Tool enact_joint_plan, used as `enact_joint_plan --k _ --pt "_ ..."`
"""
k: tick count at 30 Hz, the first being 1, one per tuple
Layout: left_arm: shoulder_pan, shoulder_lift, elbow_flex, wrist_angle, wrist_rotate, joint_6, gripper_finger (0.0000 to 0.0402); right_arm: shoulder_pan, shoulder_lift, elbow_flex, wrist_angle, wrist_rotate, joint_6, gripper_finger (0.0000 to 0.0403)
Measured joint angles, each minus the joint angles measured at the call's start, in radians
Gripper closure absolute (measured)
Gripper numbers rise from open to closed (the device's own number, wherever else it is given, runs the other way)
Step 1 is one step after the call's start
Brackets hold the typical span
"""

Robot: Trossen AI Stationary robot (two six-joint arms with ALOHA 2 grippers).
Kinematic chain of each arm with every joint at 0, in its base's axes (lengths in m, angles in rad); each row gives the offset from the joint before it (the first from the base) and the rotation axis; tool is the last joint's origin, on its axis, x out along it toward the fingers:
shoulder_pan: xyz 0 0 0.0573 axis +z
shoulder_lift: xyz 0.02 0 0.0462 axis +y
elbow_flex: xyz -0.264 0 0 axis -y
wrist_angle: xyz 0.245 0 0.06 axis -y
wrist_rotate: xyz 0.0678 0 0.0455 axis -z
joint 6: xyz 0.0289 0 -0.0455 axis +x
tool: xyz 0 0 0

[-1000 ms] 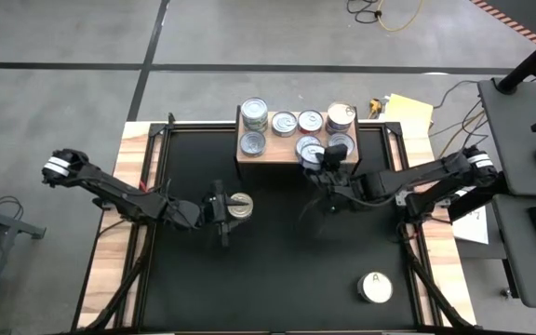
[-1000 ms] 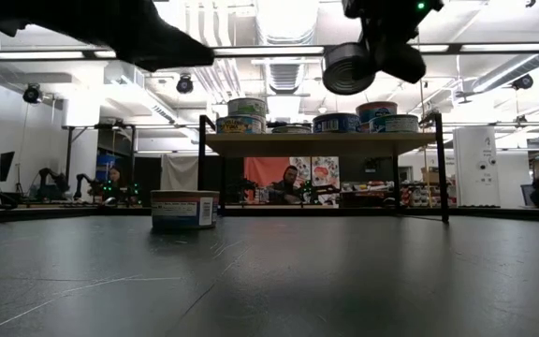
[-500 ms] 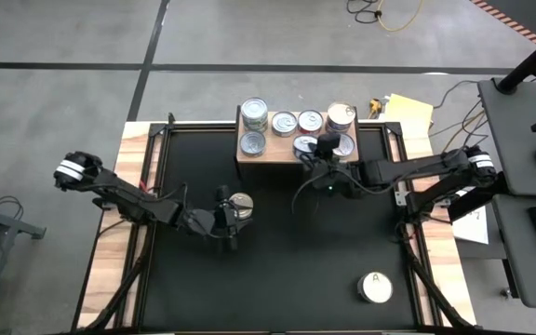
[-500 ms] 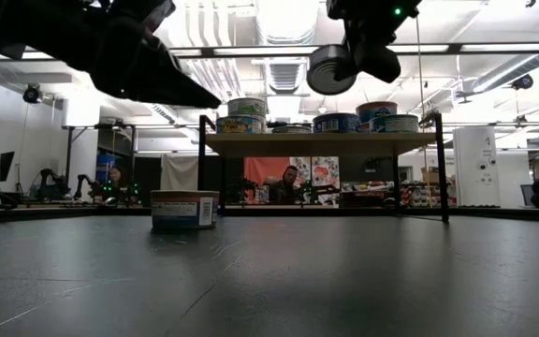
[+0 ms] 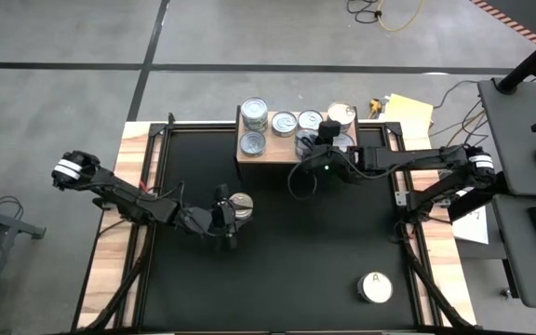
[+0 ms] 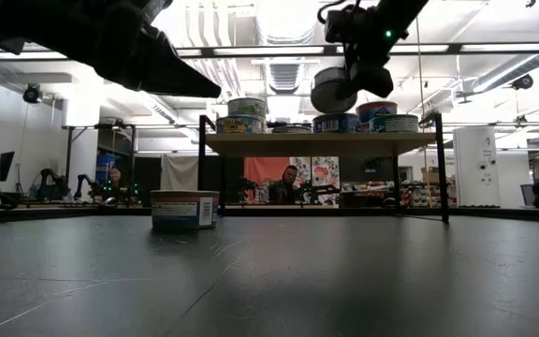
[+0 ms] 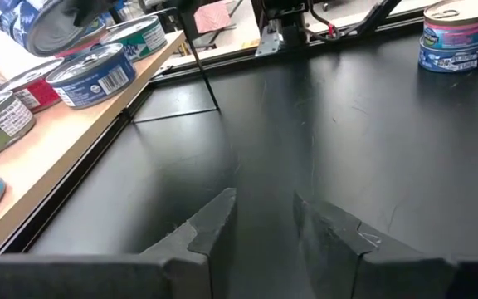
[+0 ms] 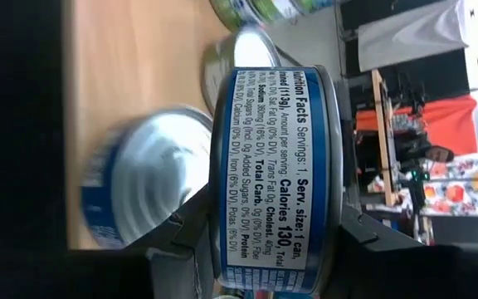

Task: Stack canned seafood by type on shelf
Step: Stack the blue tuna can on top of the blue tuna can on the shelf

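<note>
The shelf (image 5: pixel 273 151) stands at the table's far edge with several tins (image 5: pixel 285 123) on it, two pairs stacked (image 5: pixel 255 113). My right gripper (image 5: pixel 318 147) hovers over the shelf's right half, shut on a blue-labelled tin (image 8: pixel 274 174) that hangs just above the shelf's tins (image 6: pixel 337 123). A silver-topped tin (image 5: pixel 240 207) rests on its flat base on the black table (image 6: pixel 183 208). My left gripper (image 7: pixel 264 212) hangs above that tin, open and holding nothing. The tin is hidden from the left wrist view. My right gripper pinches the blue-labelled tin across its height, one finger (image 8: pixel 185 237) on each flat end, and the label side (image 8: pixel 274 249) faces the wrist camera. The fingers slant down from the table's right. The tin is tipped on edge (image 6: pixel 333 91), lifted clear of the shelf.
A white-topped tin marked "A" (image 5: pixel 375 287) stands by the table's near right corner. The shelf's dark legs (image 6: pixel 201 168) rise from the table. Bare black table lies between the arms and in front of the shelf. People sit in the room beyond.
My right gripper has carried its tin toward the far edge and slightly left, from in front of the shelf's right end to above the shelf, rolling the tin a little. My left gripper has come down somewhat over the tin on the table.
</note>
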State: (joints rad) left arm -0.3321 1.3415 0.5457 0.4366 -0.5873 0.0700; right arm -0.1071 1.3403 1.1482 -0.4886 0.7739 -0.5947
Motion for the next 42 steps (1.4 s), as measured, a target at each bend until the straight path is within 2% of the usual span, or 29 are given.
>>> enact_joint_plan --k 7,19,28,42 --pt "0.000 -0.001 0.000 0.025 0.000 0.000 0.0302 -0.029 0.000 -0.034 0.001 -0.041 -0.001 0.0274" --pt "0.000 -0.001 0.000 0.061 0.000 0.000 0.0302 -0.031 0.001 -0.051 0.001 -0.039 0.005 0.0248" --pt "0.000 -0.001 0.000 0.061 0.000 -0.008 0.0302 -0.031 0.001 -0.042 -0.001 -0.046 0.007 0.0246" --pt "0.000 -0.001 0.000 0.061 0.000 -0.027 0.0302 -0.031 0.001 -0.042 -0.002 -0.045 0.034 0.0175"
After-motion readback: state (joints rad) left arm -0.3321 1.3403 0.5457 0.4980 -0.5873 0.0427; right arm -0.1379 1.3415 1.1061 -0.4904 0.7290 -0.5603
